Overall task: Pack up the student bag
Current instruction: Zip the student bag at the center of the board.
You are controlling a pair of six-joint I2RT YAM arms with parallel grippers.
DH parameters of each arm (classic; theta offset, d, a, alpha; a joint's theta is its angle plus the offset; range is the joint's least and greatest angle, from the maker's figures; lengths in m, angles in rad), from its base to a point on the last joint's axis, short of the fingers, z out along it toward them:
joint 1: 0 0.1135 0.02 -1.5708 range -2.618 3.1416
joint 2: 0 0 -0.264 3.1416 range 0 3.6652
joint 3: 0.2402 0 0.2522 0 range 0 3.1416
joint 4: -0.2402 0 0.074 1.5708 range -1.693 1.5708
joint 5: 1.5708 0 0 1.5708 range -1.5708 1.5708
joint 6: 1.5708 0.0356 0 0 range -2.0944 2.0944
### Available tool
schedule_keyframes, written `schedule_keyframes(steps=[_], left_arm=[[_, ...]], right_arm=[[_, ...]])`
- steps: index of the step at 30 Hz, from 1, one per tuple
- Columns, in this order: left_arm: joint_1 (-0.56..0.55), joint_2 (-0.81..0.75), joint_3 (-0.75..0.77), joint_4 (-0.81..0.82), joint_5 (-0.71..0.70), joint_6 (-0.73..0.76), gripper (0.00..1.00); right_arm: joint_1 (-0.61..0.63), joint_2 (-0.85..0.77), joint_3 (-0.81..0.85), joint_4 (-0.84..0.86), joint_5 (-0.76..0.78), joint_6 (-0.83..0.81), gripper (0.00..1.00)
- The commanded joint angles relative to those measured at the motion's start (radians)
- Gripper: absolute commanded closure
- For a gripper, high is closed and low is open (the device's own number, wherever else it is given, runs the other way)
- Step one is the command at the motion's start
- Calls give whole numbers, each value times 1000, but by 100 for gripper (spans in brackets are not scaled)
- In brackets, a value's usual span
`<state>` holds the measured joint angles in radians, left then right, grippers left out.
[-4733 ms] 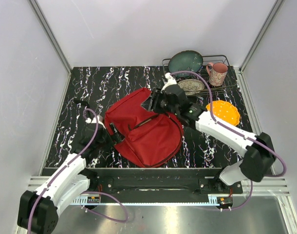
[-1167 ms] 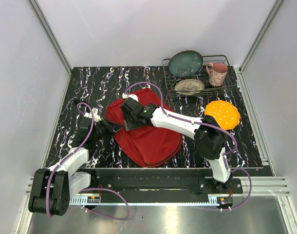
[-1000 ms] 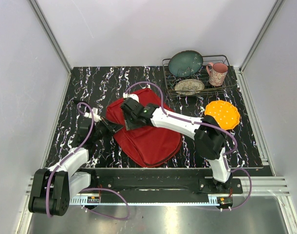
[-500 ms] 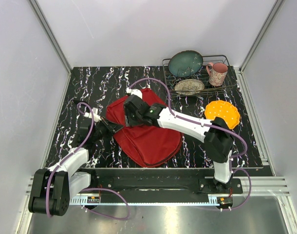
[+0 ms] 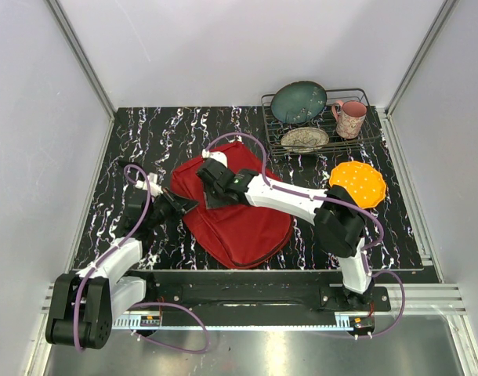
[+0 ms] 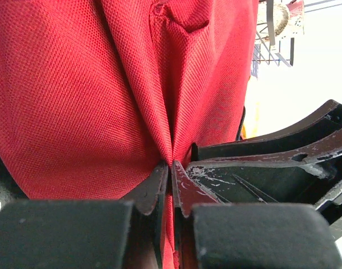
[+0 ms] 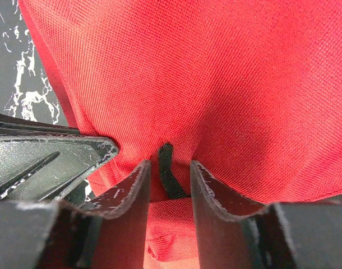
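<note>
The student bag [image 5: 243, 215], a red fabric backpack, lies flat in the middle of the table. My left gripper [image 5: 181, 205] is at its left edge, shut on a pinched fold of the red fabric [image 6: 171, 167]. My right gripper [image 5: 211, 185] is pressed down on the bag's upper left part, close beside the left one. In the right wrist view its jaws stand apart around a short black strap tab [image 7: 166, 171] and do not touch it. The red cloth [image 7: 227, 78] fills that view. The bag's inside is hidden.
A wire dish rack [image 5: 363, 135] stands at the back right with a teal bowl [image 5: 298, 101], a patterned plate [image 5: 305, 139] and a pink mug [image 5: 349, 118]. An orange round mat [image 5: 358, 182] lies in front of it. The black marbled tabletop [image 5: 145, 141] shows around the bag.
The right gripper went from the bag's upper right to its upper left. In the last second it shifted a little right and back. The bag's open flap now lies flat. Left gripper moved a little and shut on the fabric.
</note>
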<state>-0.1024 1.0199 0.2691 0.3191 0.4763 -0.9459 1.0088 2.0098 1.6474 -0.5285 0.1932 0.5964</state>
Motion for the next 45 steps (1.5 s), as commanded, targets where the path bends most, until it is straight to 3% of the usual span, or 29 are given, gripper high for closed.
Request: schedule_keyframes(steps=[1,5,9,10,11,22,39,43,45], left_arm=[[0,-21,62,44,59,2,93],[0,-21,65,40,64,6,94],[0,-23,65,31,64,13,94],[1,-24,65,26,62,15,94],[1,-23,65,23,62,15,95],[7,-41,70,-63,45,67,100],[66,-64,38,-107,71,98,100],[76,-50,39,-95,87,101,100],[76,-35,44,-52,136,96,86]], right_arm=[[-4,12,34,-30,32,-10,64],[-6,15,34,-50,66,-21,75],[-6,9,37,-65,89,-41,90],[-4,9,38,-65,94,-53,99],[-6,6,38,-71,104,-56,100],[-42,-80,-18,-64,245,-99,100],[-196,-258,-227,25,262,-57,100],[-196,-312,-265,97,143,-78,100],[-193,-327,-287,139,18,-61,100]])
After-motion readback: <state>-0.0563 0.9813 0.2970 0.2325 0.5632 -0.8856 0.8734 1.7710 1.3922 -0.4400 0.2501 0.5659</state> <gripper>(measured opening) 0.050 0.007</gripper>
